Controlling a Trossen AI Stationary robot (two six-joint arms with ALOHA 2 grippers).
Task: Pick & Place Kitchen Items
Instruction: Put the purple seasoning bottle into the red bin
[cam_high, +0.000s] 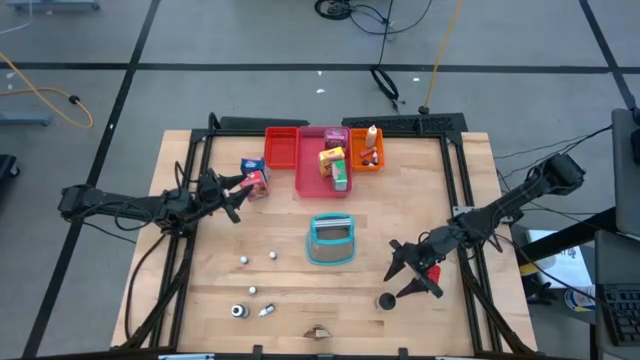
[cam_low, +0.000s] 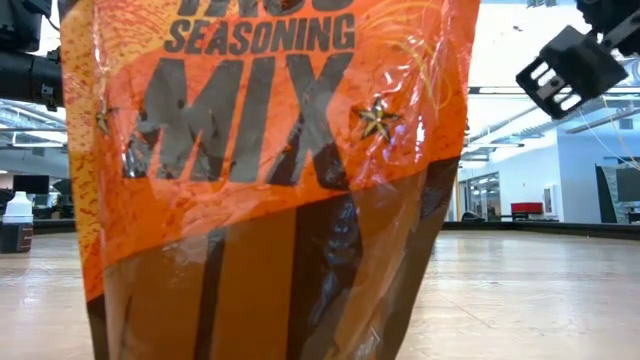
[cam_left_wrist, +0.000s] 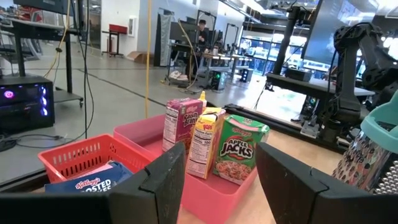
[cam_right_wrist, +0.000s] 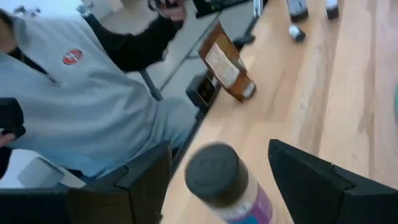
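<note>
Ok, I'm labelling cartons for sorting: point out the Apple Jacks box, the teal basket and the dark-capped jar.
Apple Jacks box (cam_left_wrist: 239, 148), left wrist view, on its green front.
Teal basket (cam_high: 330, 256), high view, on its near rim.
Dark-capped jar (cam_right_wrist: 211, 172), right wrist view, on its cap.

Orange pouch: read "SEASONING MIX" (top line cut off). Green carton: read "APPLE JACKS". Blue carton: read "Kellogg's", then "OSTED" (partly hidden). Yellow carton: bore a nutrition panel, unreadable.
</note>
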